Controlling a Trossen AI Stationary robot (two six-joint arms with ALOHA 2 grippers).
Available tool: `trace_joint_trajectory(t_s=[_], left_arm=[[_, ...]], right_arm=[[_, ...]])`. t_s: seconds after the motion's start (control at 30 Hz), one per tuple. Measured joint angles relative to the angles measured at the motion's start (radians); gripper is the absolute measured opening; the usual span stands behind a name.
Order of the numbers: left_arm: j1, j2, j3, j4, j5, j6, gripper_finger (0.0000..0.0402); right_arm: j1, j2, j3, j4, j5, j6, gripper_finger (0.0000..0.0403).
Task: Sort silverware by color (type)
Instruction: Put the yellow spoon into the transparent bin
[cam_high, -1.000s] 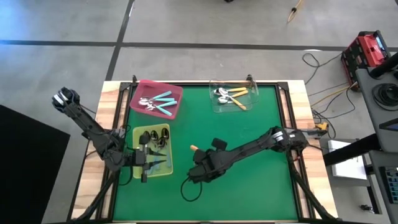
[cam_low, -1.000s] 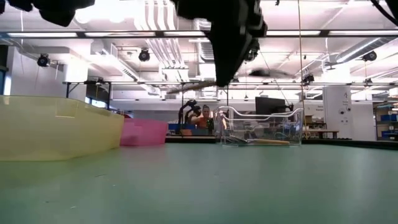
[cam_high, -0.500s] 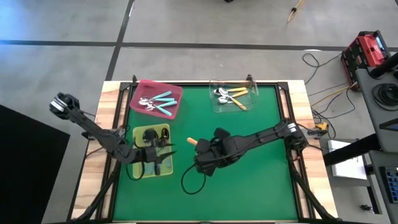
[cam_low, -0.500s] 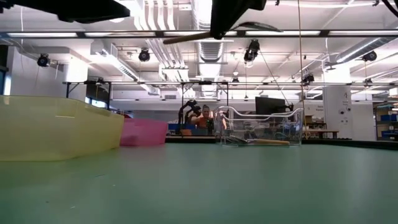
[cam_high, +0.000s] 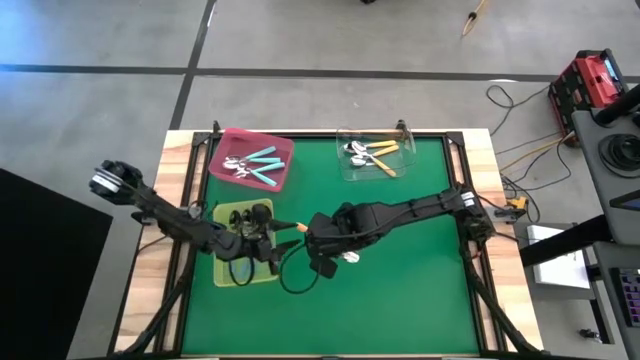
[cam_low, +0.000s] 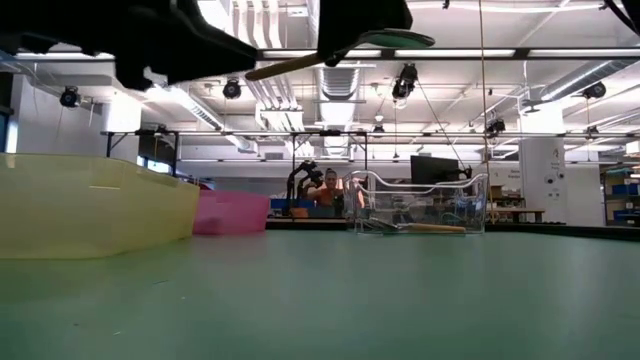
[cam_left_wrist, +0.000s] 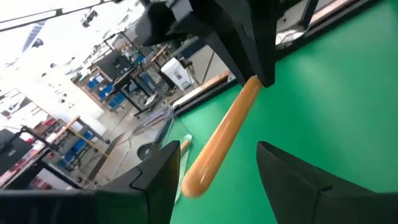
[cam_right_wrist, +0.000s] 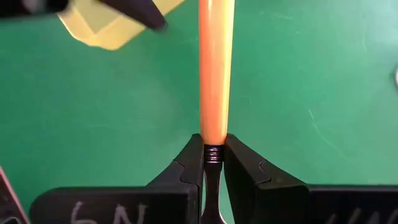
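While gripped: orange spoon (cam_right_wrist: 215, 74), R jaws.

- We see a green table mat (cam_high: 400, 280) framed by pale wood.
- Pink tray (cam_high: 280, 150) holds light-blue-handled spoons (cam_high: 262, 166).
- Clear tray (cam_high: 408, 165) holds orange-handled spoons (cam_high: 383, 149).
- Yellow-green tray (cam_high: 228, 275), translucent.
- Held spoon (cam_right_wrist: 215, 68): orange handle, with a black ribbed neck at the right gripper (cam_right_wrist: 213, 163).
- Both arms and the left gripper (cam_left_wrist: 214, 180) are dark, near black.
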Motion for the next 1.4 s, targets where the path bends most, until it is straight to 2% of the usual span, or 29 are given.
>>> trace_joint_trajectory(t_s=[0.37,0.63,0.77,1.03,1.3,1.4], left_arm=[[0.051,0.168,0.109,0.000,-0.008,0.065,0.0194],[0.053,0.222,0.159,-0.001,-0.035,0.085,0.0187],[0.053,0.230,0.169,-0.003,-0.036,0.084,0.0149],[0.051,0.228,0.172,-0.067,-0.014,0.086,0.0019],[0.052,0.222,0.172,-0.070,-0.005,0.006,0.0013],[0.054,0.222,0.171,-0.072,0.042,-0.044,0.0013]], right_arm=[[-0.033,0.000,0.000,0.012,-0.064,-0.016,0.0029],[-0.033,0.000,0.000,0.011,-0.094,-0.009,0.0029],[-0.033,0.000,-0.001,0.010,-0.094,-0.009,0.0029],[-0.033,0.000,-0.002,0.024,-0.095,-0.011,0.0029],[-0.033,0.003,-0.002,0.046,-0.085,-0.025,0.0088],[-0.035,0.003,-0.002,0.051,-0.085,-0.040,0.0109]])
